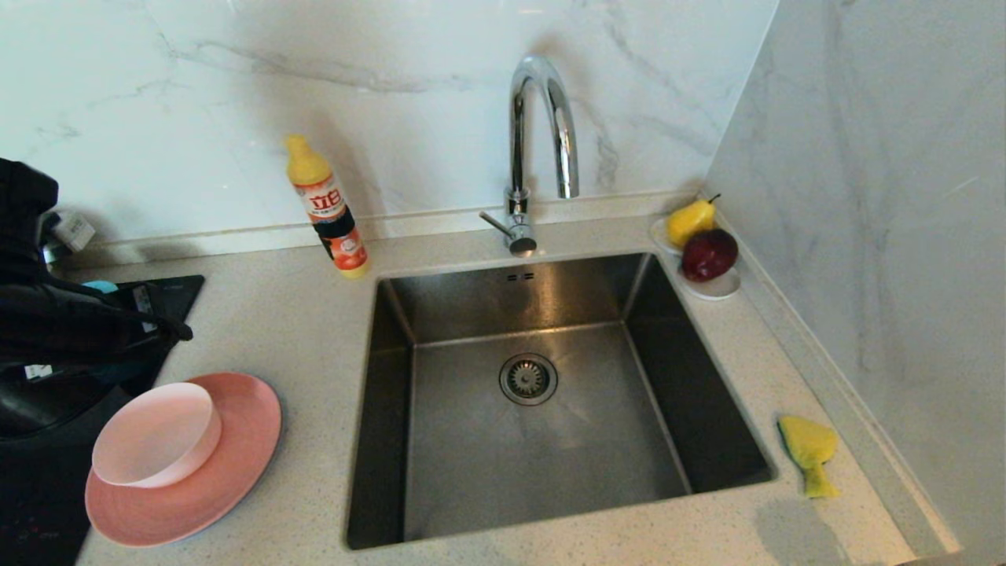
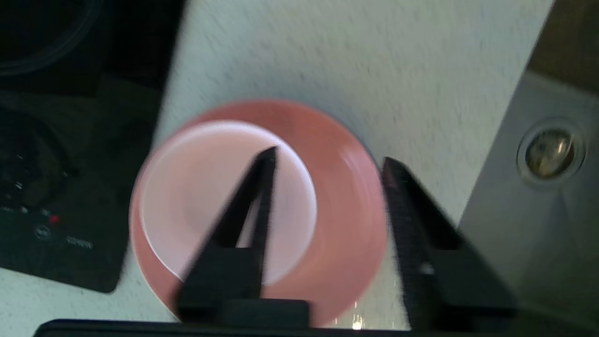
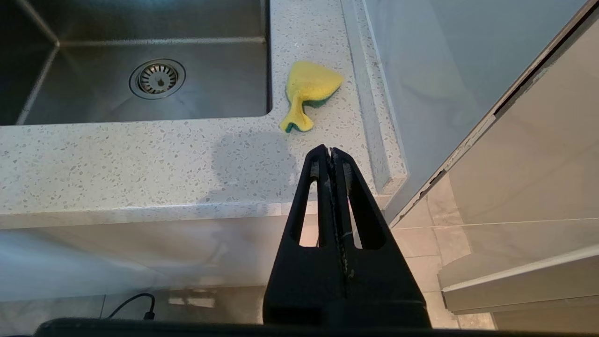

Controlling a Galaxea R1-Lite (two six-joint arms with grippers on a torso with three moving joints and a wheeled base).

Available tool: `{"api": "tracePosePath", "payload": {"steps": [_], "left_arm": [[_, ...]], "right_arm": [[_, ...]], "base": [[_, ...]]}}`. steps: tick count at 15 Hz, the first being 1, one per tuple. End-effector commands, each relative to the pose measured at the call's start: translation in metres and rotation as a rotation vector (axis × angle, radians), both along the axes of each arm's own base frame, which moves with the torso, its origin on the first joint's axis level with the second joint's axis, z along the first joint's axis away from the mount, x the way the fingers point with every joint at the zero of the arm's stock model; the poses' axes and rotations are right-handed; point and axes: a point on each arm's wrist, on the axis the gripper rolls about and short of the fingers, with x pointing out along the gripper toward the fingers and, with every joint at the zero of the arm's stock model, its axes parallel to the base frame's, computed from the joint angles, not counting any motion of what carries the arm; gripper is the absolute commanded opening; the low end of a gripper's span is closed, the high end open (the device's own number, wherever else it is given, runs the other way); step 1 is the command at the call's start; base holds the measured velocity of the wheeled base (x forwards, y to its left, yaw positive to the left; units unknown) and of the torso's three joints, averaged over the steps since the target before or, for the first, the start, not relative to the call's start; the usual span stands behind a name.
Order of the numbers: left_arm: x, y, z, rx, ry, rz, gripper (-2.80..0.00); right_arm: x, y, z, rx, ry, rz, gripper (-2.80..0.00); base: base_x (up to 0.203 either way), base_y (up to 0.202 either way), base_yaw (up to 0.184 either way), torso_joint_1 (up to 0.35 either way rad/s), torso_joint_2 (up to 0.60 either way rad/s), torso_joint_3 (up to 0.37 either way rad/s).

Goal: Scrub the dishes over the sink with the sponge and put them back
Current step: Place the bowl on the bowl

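The left end effector (image 2: pixel 327 161) hangs above the stack of dishes that sits on the desk (image 1: pixel 299 314) to the left of the sink (image 1: pixel 550 393). Its fingers are spread and hold nothing: in the left wrist view one finger shows over the pale pink bowl (image 1: pixel 157 435) and the other over the outer part of the salmon-pink plate (image 1: pixel 236 464), so the bowl's wall on the sink side lies between them. The bowl rests in the plate, a little off-centre. That view is smeared, so how far the tips stand above the rim is hard to judge.

To take the bowl cleanly, the end effector should probably come straight down until one finger is inside the bowl and the other outside, then pinch the wall well below the lip. The outer finger must stop short of the plate, or the plate may slide or lift with the bowl. The matte wall should give fair grip, yet a shallow bite risks tipping.

The sponge (image 1: pixel 808 452) lies on the desk just right of the sink, untouched. The right end effector (image 3: pixel 331 150) is parked off the desk's front edge, near the sponge, fingers pressed together.
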Motion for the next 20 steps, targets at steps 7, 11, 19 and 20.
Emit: {"api": "tracePosePath", "payload": {"steps": [7,11,19,20], "left_arm": [[0.062,0.048,-0.012,-0.006,0.017,0.12,-2.8],[0.094,0.072,-0.011,-0.002,-0.021,0.179,0.0],[0.142,0.111,-0.004,-0.01,-0.144,0.28,0.0],[0.148,0.117,-0.005,-0.008,-0.152,0.287,0.0]], "right_arm": [[0.0,0.0,0.0,0.0,0.001,0.0,-2.8],[0.0,0.0,0.0,0.0,0.002,0.0,-2.8],[0.0,0.0,0.0,0.0,0.001,0.0,-2.8],[0.0,0.0,0.0,0.0,0.001,0.0,-2.8]], "base": [[0.0,0.0,0.0,0.0,0.0,0.0],[0.0,0.0,0.0,0.0,0.0,0.0],[0.0,0.0,0.0,0.0,0.0,0.0],[0.0,0.0,0.0,0.0,0.0,0.0]]}}
